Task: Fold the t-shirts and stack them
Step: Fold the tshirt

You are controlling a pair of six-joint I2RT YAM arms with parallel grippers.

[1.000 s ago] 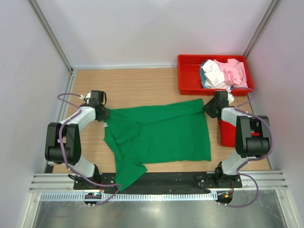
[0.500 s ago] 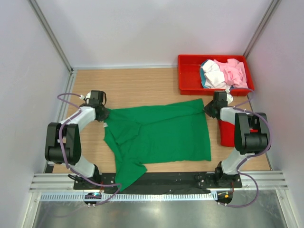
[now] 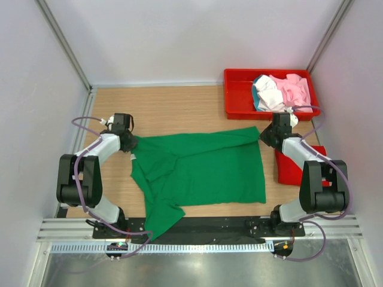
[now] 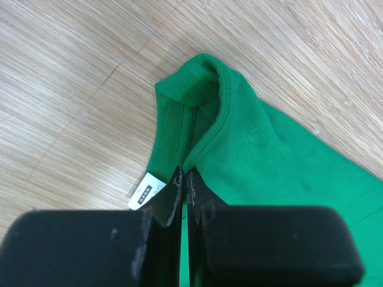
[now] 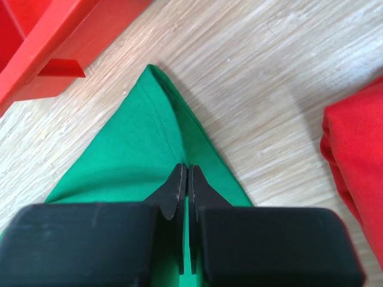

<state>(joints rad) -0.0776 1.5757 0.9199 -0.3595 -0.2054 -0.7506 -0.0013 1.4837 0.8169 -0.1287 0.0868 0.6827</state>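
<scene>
Left gripper (image 4: pixel 182 176) and right gripper (image 5: pixel 184 173) pinch the far edge of the unfolded bright green cloth t-shirt (image 3: pixel 203 170). At right, a red cloth shirt (image 3: pixel 293 168) seems folded; crumpled pale shirts (image 3: pixel 281 92) wait in the red plastic tray (image 3: pixel 239 95).

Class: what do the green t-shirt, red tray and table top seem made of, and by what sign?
Green t-shirt: soft matte knit cloth, perhaps cotton; stitched hem, folds. Red tray: rigid, smooth plastic; moulded rim. Table top: wood or wood-look laminate; grain lines.

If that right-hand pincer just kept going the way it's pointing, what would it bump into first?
The right pincer is shut on a corner of the green t-shirt, so that cloth comes first, then probably the wooden table. The red tray seems off to the side; depth is unclear.
</scene>
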